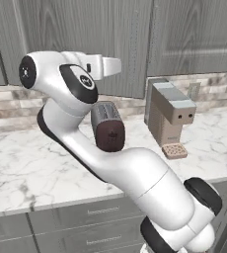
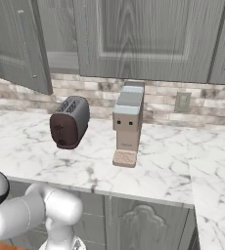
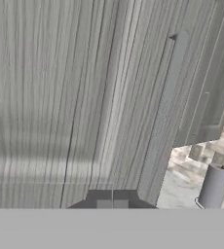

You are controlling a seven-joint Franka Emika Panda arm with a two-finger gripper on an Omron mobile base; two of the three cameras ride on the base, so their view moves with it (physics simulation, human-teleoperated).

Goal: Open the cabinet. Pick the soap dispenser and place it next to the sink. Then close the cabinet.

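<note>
The cabinet's left door stands swung open, and a plain grey shelf shows behind it with nothing visible on it. In the left base view my gripper is up against that grey wood-grain door. The hand view looks at the door panel from very close. Its slim bar handle runs just to the right of my gripper. The two fingertips are pressed together with nothing between them. The soap dispenser and the sink are out of view.
On the marble counter stand a dark toaster and a grey coffee machine. Drawer fronts run below the counter edge. A grey cylinder shows at the hand view's lower right; I cannot tell what it is.
</note>
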